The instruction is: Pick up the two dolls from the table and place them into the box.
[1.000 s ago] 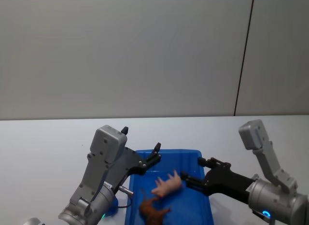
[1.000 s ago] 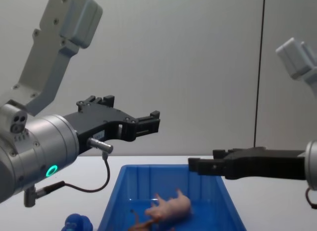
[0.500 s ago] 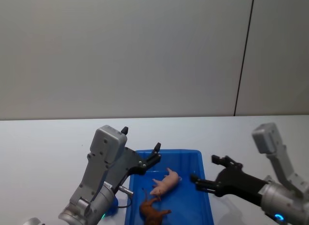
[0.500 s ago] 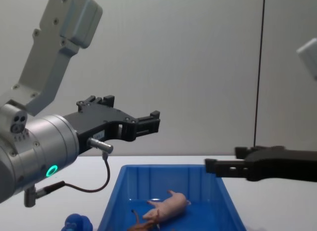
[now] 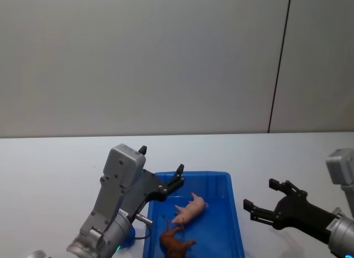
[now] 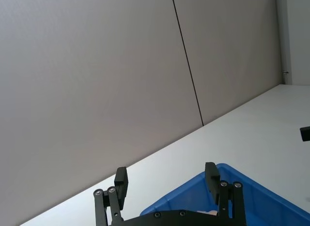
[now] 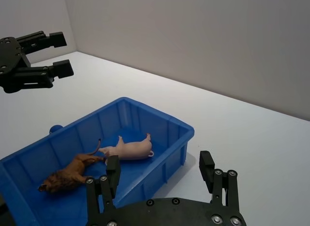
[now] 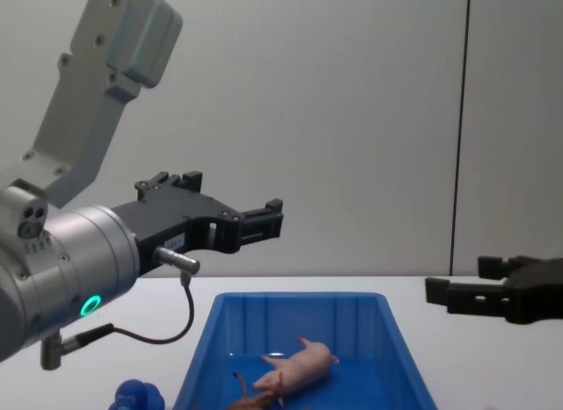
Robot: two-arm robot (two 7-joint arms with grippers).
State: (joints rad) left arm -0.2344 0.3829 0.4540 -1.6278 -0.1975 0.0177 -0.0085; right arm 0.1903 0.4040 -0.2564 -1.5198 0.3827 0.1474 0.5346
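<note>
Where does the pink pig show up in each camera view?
Head: pig lies in the blue bin, low centre.
Chest: pig at bottom centre, in the bin.
Right wrist: pig mid-bin, next to the brown lion.
Left wrist: cannot tell; the left gripper covers the bin's inside.
Shared landmark: the bin's rim.

I see a flat plain white tabletop (image 5: 50,164). Two things sit directly on it. One is a large bright blue rectangular plastic bin (image 5: 204,174), towards the robot's side. The other is a small knobbly blue object (image 8: 136,398) just beside the bin's left wall; can't tell what it is.
</note>
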